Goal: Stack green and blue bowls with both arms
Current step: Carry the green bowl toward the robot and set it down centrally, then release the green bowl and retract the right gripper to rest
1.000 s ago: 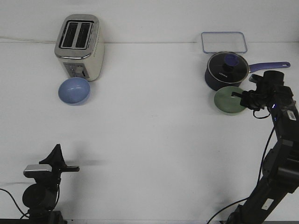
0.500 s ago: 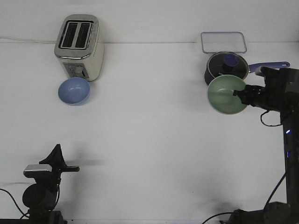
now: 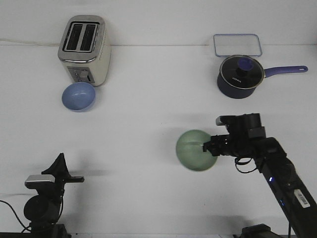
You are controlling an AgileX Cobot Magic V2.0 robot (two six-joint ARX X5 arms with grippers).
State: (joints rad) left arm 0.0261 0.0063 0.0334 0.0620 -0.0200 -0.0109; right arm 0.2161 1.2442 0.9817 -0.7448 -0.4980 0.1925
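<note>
The right claw [image 3: 207, 147] is pinching the rim of the green bowl [image 3: 194, 150], on the bowl's right side. The bowl is over the middle of the white surface [image 3: 148, 89], a bit right of centre, with its opening facing up toward the camera; it is held up clear of the surface. The right arm [image 3: 277, 173] reaches in from the lower right corner to it.

The blue bowl [image 3: 79, 96] stands upright on the surface at the far left, just in front of the toaster [image 3: 83, 49] and about touching its base. It is well apart from the green bowl.

The left claw [image 3: 67, 176] is low at the near left edge, well apart from both bowls, with nothing between its fingers; they look spread, one pointing up and one pointing right.

At the far right stands a lidded saucepan [image 3: 239, 75] with its handle pointing right, and behind it lies a clear tray [image 3: 237, 44]
</note>
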